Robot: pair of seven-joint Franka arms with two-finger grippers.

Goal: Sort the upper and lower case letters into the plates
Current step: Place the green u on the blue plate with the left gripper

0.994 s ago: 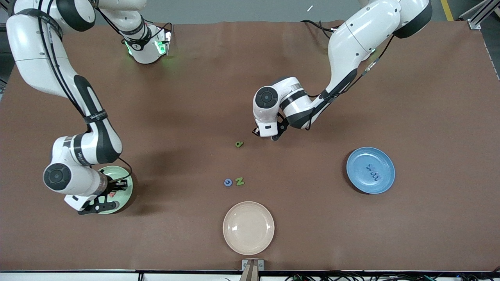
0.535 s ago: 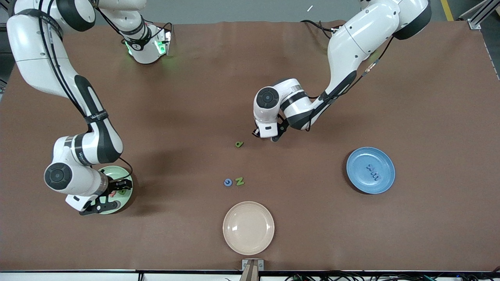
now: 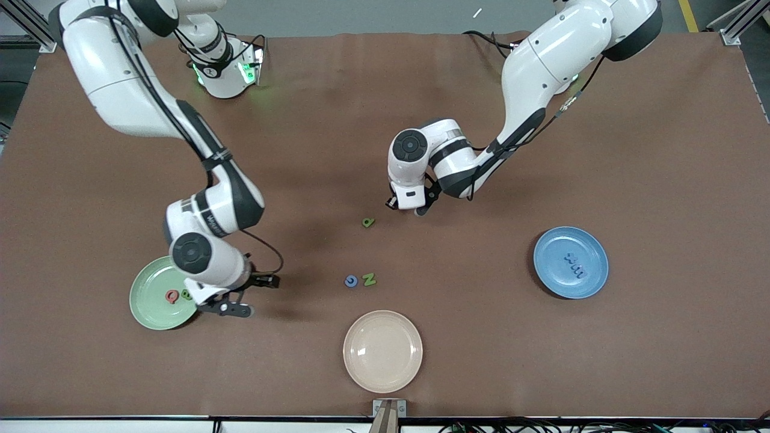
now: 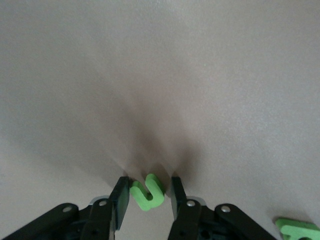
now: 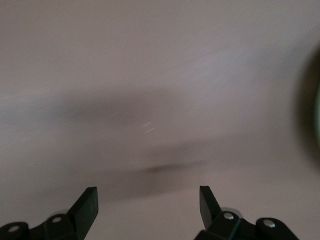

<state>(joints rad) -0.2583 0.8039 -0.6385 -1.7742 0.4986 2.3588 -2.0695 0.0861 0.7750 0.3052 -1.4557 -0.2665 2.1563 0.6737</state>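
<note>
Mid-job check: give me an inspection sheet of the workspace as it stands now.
Surface: brown table.
Job's things: green plate holds two letters; blue plate holds blue letters; three letters loose mid-table.
Clutter: beige plate.
Grippers: left gripper low at the table, fingers around a green letter, not closed; right gripper open beside the green plate.
Cables: along both arms.
Surroundings: grey floor with a yellow stripe, metal frame posts.

Brown table (image 3: 662,150); grey floor (image 3: 361,15) along its upper edge.
</note>
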